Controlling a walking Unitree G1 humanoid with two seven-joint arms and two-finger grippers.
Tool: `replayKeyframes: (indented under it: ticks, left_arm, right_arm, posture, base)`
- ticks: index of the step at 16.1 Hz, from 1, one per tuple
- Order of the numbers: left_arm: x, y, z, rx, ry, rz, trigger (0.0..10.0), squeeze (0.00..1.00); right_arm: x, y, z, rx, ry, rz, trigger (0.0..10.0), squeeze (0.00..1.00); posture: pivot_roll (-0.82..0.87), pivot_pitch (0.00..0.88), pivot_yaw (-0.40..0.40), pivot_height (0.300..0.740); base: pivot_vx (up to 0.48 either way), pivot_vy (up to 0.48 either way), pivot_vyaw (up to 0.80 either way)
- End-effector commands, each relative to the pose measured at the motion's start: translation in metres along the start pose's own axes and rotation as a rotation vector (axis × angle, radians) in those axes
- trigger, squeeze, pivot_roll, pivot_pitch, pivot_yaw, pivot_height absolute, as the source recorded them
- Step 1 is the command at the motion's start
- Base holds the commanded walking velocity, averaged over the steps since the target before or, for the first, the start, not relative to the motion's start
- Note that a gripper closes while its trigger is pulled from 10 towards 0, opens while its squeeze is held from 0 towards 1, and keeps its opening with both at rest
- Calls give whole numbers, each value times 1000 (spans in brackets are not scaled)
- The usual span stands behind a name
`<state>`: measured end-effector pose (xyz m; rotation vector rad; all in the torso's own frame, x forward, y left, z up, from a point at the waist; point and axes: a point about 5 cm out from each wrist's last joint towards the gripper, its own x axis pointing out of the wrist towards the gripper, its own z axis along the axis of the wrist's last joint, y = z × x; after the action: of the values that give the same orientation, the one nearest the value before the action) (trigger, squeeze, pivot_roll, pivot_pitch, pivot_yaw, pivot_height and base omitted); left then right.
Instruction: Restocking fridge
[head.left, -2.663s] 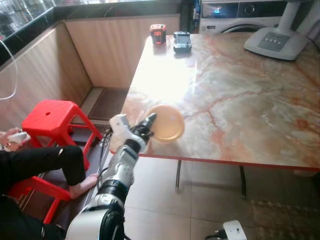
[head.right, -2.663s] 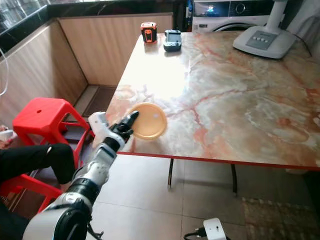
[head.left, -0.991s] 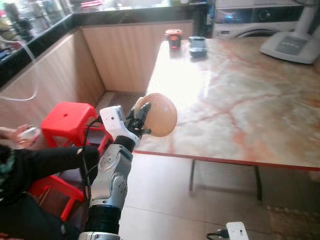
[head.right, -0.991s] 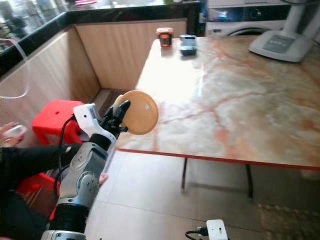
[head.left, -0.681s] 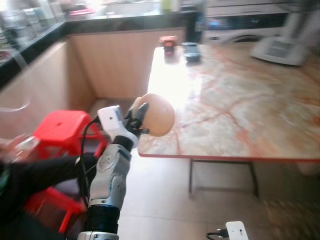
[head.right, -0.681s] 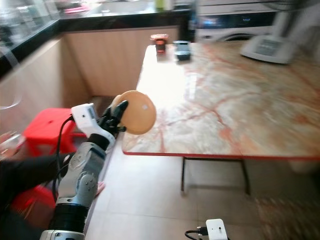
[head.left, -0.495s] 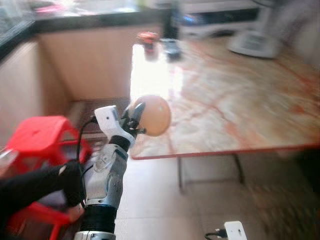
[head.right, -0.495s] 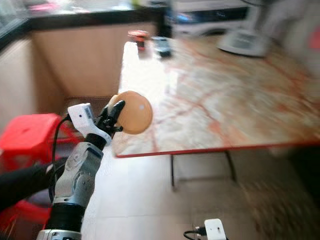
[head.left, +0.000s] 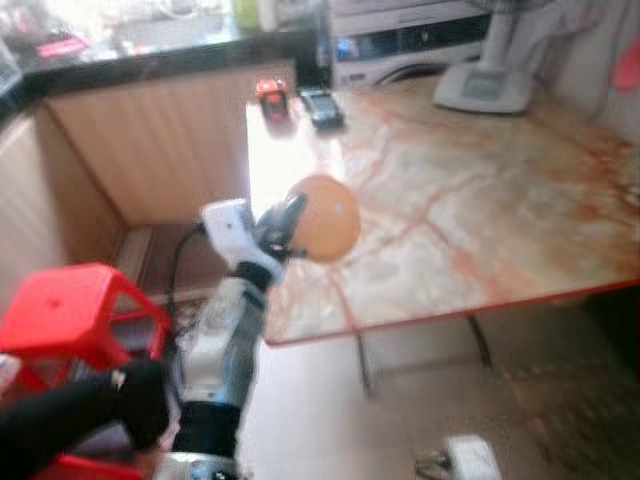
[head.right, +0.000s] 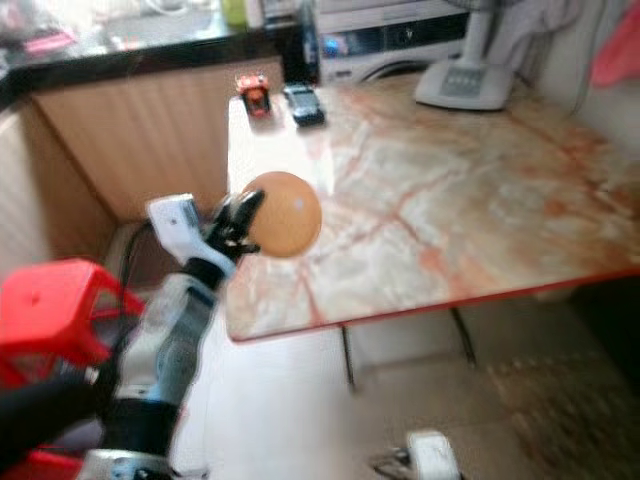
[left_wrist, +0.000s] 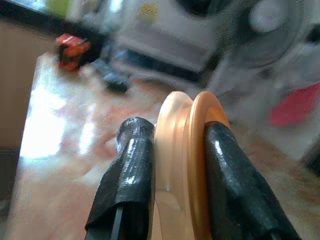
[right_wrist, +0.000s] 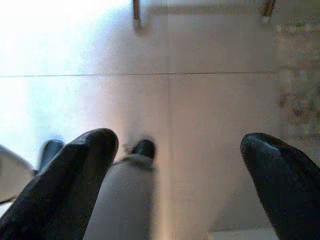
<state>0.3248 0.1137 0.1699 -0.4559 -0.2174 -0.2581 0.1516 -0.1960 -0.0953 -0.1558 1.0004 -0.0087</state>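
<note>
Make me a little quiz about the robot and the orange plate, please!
1. True or false: the left gripper is shut on the orange plate.
2. Where is the plate? A) lying flat on the table B) held up in the air C) on the red stool
3. Fill in: the right gripper hangs open above the ____.

Key: 1 true. 2 B; it is held on edge near the marble table, away from the red stool. 3 floor.
</note>
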Motion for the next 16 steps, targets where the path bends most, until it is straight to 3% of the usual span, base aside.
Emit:
replayKeyframes:
  ticks: [1,14,16]
  left_arm:
    - [2,-6,0,-11,-7,-17,10000,0]
    - [3,-9,-3,-11,4,-37,10000,0]
    - [2,-7,-7,-11,21,-28,10000,0]
  right_arm:
    - [-3,-8,-11,5,33,-19,10000,0]
    - [-2,-7,-11,-5,39,-6,10000,0]
    - [-2,-7,-10,-2,30,3,10000,0]
  posture:
    - [-16,34,95,740]
    - [-17,45,96,740]
    - [-15,47,94,740]
  base:
    - [0,0,-800]
    - [0,0,-800]
    - [0,0,-262]
